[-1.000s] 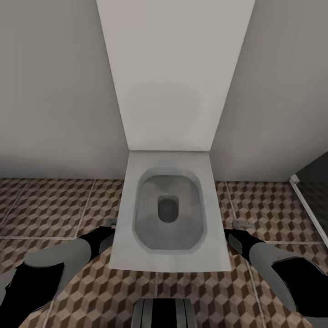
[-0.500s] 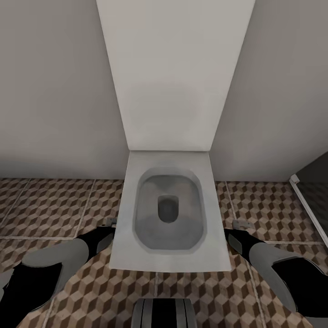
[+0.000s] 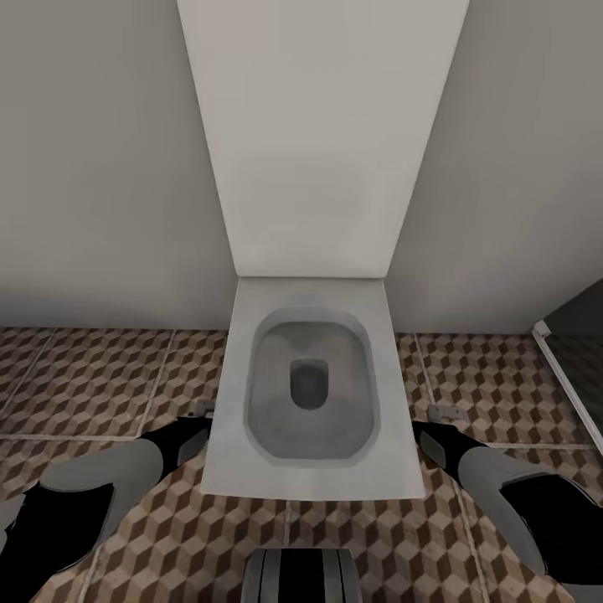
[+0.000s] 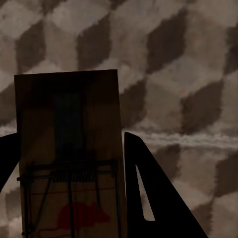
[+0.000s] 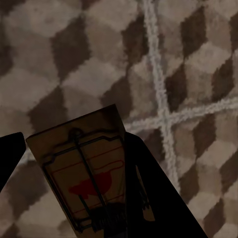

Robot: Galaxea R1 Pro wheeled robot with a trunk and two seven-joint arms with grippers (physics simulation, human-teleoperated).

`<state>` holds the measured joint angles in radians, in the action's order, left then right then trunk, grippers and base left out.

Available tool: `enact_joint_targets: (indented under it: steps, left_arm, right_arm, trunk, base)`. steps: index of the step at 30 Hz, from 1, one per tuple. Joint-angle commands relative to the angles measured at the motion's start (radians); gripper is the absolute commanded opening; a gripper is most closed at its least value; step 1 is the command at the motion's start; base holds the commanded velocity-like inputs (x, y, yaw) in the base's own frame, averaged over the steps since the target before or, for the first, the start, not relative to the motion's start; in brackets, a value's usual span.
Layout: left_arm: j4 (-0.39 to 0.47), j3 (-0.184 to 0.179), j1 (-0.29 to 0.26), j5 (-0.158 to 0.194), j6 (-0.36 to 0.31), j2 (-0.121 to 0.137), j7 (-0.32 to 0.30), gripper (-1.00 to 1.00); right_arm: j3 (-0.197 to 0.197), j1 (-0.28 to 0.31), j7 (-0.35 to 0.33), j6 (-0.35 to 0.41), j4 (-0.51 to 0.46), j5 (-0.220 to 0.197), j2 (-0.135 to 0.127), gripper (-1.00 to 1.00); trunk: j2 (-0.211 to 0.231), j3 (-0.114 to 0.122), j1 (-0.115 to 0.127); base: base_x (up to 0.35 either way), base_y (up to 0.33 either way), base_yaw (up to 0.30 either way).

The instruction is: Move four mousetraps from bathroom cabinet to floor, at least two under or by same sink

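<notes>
Each claw, left (image 4: pixel 69 158) and right (image 5: pixel 74 168), grips a mousetrap (image 4: pixel 69 148) printed with a red mouse, no legible writing.

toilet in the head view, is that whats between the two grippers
Yes: in the head view the white toilet stands between the left gripper and the right gripper.

head downward; wrists (seemingly) near floor (image 3: pixel 100 377)

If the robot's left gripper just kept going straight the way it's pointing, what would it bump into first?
Probably the cube-patterned brown and cream tiled floor. The left gripper, holding a flat wooden mousetrap, points at bare tiles; the distance is unclear.
</notes>
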<state>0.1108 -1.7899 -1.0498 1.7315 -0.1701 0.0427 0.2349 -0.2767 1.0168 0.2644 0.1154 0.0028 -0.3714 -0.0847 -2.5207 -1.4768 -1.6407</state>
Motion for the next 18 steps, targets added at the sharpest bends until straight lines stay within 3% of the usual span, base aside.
enact_joint_targets:
  steps: [1,18]
  left_arm:
    - [0.005,-0.005,-0.001,-0.001,0.004,0.001,0.008,-1.0]
    - [0.005,-0.002,-0.001,0.003,0.043,0.003,0.004,-1.0]
  right_arm:
    - [-0.009,0.001,0.003,0.004,0.0,-0.006,0.0,-1.0]
    - [-0.009,0.0,0.003,-0.016,0.0,-0.007,0.002,-1.0]
  trunk:
    - [0.0,-0.001,0.0]
    - [0.0,-0.001,0.0]
  base:
    - [0.0,0.0,0.0]
    - [0.0,0.0,0.0]
